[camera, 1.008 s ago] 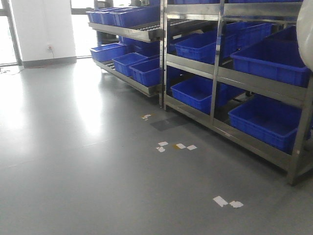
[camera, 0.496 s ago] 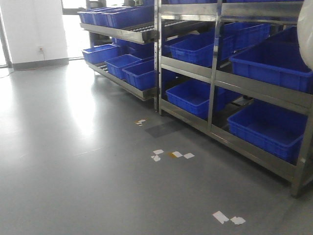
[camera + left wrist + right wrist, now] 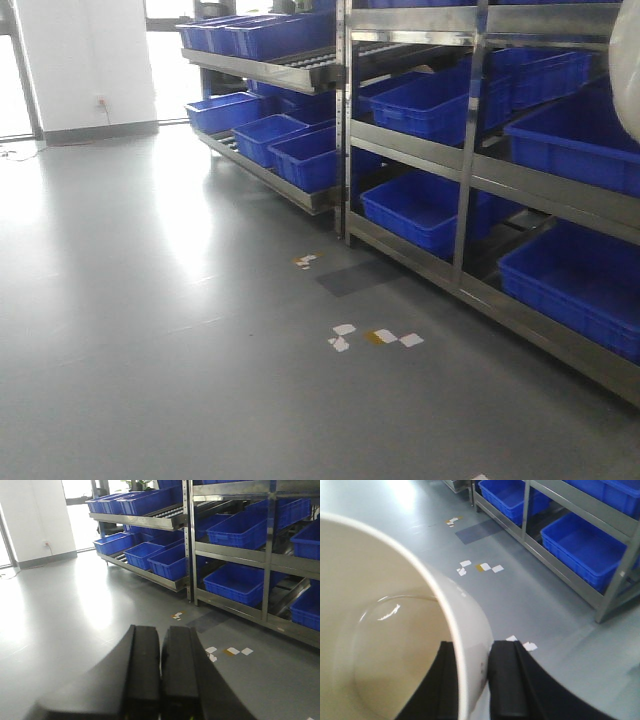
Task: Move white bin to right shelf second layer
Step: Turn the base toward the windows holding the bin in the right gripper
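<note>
White bin [image 3: 380, 645] wall clamped in right hand [image 3: 476, 680], left hand [image 3: 160, 680] fully closed, fingers touching

Blue crates [image 3: 425, 205] fill steel racks [image 3: 420, 148] beside paper scraps [image 3: 385, 336] on grey floor [image 3: 150, 330].

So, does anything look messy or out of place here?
Yes: small white scraps lie scattered on the grey floor before the steel racks, beside a darker rectangular patch. The blue crates look orderly.

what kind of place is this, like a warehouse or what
Most likely a warehouse or stockroom: steel racks with roller lanes hold rows of blue crates, and the bare grey floor carries tape marks.
</note>
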`<state>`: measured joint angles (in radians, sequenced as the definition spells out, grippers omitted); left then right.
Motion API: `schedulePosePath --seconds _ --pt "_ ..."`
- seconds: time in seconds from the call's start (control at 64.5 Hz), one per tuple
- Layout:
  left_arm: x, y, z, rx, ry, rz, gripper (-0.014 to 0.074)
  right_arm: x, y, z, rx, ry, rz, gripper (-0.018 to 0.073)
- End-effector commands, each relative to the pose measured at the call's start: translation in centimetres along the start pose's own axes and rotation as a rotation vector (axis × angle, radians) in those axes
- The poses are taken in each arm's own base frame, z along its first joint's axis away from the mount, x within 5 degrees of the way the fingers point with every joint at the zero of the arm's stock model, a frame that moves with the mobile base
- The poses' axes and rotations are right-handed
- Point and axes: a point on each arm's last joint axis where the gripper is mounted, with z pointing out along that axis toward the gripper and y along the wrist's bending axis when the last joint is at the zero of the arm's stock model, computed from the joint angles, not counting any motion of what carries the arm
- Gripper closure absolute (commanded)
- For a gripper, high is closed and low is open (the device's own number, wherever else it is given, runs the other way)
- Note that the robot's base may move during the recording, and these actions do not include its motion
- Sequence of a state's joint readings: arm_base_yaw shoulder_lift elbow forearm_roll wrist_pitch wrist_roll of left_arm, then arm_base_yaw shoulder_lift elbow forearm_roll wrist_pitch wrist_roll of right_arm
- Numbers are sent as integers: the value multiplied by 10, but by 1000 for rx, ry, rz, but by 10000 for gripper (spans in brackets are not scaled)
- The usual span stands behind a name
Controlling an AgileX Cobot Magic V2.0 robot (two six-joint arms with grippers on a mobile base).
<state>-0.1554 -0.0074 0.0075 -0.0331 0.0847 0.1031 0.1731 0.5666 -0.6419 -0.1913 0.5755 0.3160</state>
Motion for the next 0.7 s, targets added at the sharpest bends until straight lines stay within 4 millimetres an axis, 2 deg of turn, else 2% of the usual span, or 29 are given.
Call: schedulePosePath --seconds 0.0,0.682 --pt "4 0 0 -6 -62 -1 512 -18 3 -4 -21 -122 -8 489" --pt "4 0 0 -6 -62 -1 512 -18 3 -4 -21 -122 -8 489"
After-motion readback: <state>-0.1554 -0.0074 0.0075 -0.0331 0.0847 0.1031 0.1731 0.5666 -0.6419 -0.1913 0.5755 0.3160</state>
